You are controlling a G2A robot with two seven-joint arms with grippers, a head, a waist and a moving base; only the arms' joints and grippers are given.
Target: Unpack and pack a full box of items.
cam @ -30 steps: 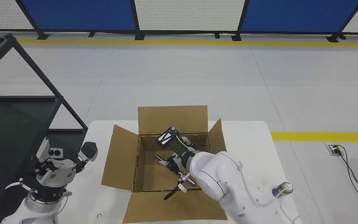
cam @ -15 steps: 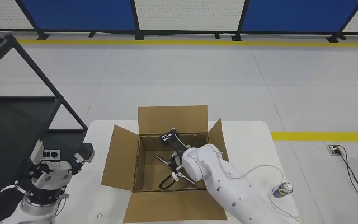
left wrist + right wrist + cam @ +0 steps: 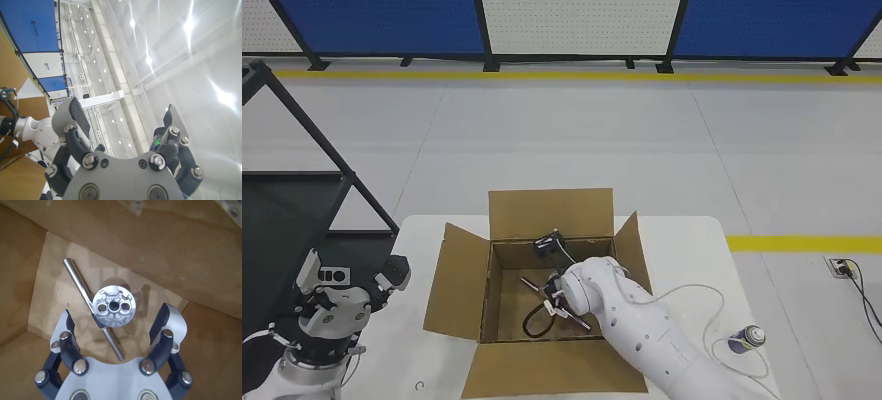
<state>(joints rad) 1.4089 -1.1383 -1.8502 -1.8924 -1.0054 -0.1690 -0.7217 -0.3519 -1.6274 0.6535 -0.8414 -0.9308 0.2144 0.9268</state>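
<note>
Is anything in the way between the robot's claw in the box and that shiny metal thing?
No, nothing visible is in the way. The right gripper hangs open inside the cardboard box, and the shiny metal tool rests on the box floor right under it, framed by its fingers. Only bare cardboard lies around the tool.

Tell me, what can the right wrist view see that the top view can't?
Right wrist view: a round metal disc on a shiny rod, on the cardboard box floor before the open right gripper. Top view: the white table, a small can on its right side. Both: the box's brown inside.
</note>
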